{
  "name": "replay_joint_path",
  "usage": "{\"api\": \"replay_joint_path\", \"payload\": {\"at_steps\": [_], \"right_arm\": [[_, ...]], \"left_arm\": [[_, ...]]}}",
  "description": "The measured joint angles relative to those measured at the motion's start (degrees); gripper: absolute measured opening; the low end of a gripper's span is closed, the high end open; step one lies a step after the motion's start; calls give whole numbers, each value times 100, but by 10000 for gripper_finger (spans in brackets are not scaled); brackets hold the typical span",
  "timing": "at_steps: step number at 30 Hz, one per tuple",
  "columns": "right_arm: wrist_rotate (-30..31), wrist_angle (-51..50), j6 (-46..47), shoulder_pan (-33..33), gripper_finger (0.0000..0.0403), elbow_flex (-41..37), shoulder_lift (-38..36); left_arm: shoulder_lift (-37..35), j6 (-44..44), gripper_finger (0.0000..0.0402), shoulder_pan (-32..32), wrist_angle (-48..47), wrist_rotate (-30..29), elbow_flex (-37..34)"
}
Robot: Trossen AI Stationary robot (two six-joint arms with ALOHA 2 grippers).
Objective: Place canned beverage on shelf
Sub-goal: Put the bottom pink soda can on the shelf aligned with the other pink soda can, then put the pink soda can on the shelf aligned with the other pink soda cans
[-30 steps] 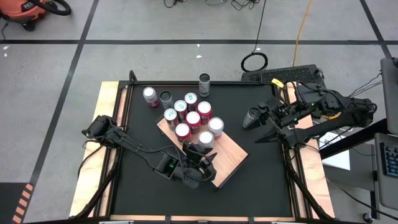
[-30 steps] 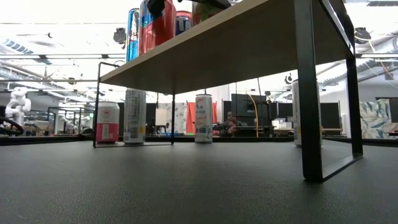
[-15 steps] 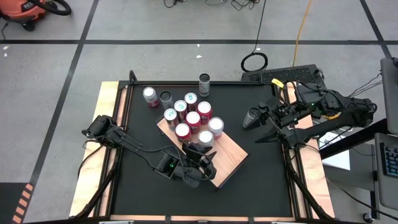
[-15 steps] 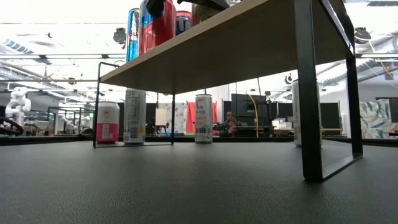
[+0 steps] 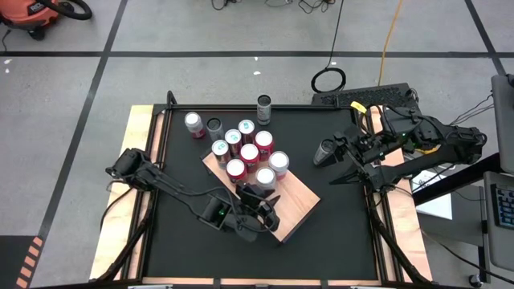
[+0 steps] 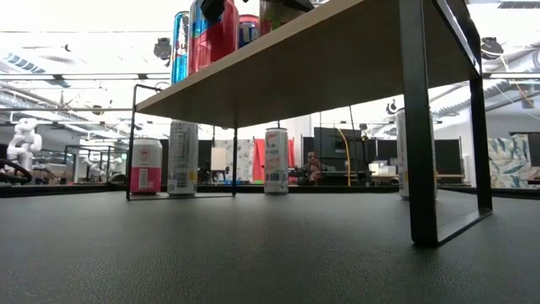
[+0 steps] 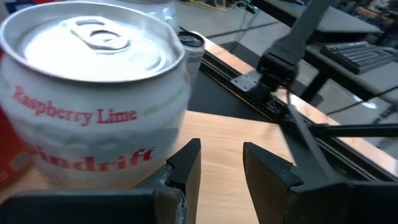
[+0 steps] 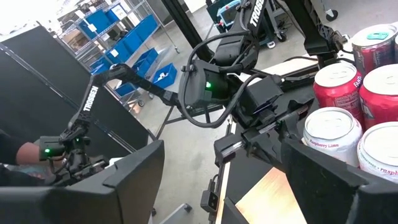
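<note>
high: overhead — low: tabletop level | both share shelf (image 5: 289, 201)

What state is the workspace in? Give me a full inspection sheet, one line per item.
Surface: black table, bare in front of the shelf.
Job's things: shelf set at an angle mid-table, cluster of cans on its far end; pink can, dark can, tall can and grey can stand on the table.
Clutter: nothing seen.
Grippers: left hand open over the shelf beside a Raspberry Lime can, holding nothing; right hand open by the grey can at the table's right edge.
Cables: yellow cable and black coil on the floor.
Surroundings: keyboard, orange vacuum.
</note>
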Motion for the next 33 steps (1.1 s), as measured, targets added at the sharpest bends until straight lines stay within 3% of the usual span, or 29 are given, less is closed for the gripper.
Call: {"api": "replay_joint_path", "payload": {"at_steps": [8, 16, 25, 33], "right_arm": [[2, 0, -24, 0, 297, 0, 2], [37, -89, 166, 0, 297, 0, 92], [86, -76, -241, -22, 297, -4, 282], [829, -270, -1038, -296, 297, -4, 251]], "left_arm": [[-550, 16, 118, -299, 5, 779, 2], [-1655, 231, 118, -409, -692, 838, 7], [-2699, 1104, 118, -49, -944, 94, 7], [-3330, 1720, 118, 648, -957, -612, 7]]}}
